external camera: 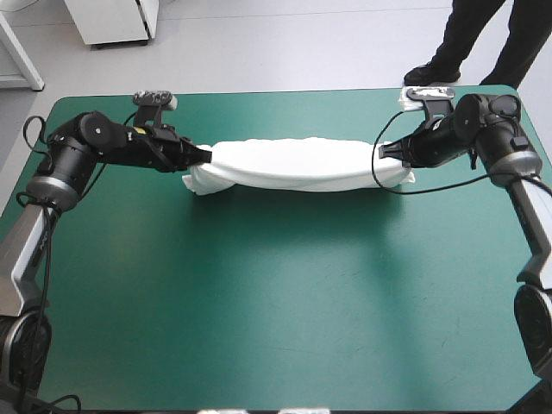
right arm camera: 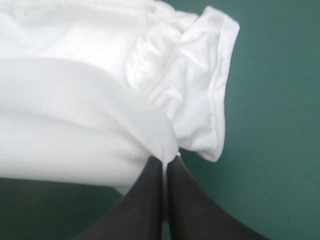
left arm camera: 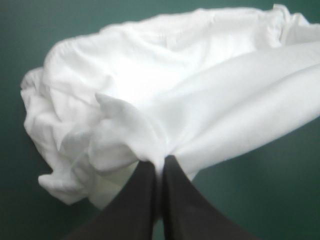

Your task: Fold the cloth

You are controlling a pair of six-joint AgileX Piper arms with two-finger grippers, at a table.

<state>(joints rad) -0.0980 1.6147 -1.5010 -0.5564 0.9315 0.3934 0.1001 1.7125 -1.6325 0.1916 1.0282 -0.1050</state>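
The white T-shirt stretches as a long, bunched roll across the far half of the table, pulled taut between both arms. My left gripper is shut on the T-shirt's left end, where folds bulge ahead of the black fingers. My right gripper is shut on its right end, with a sleeve hem hanging beside the fingers. In the left wrist view the T-shirt fills the space ahead of the gripper. The right wrist view shows the T-shirt pinched at the gripper.
The teal-green cover lies bare across the near half of the table. A shadow runs under the T-shirt. The far table edge lies a short way behind the shirt.
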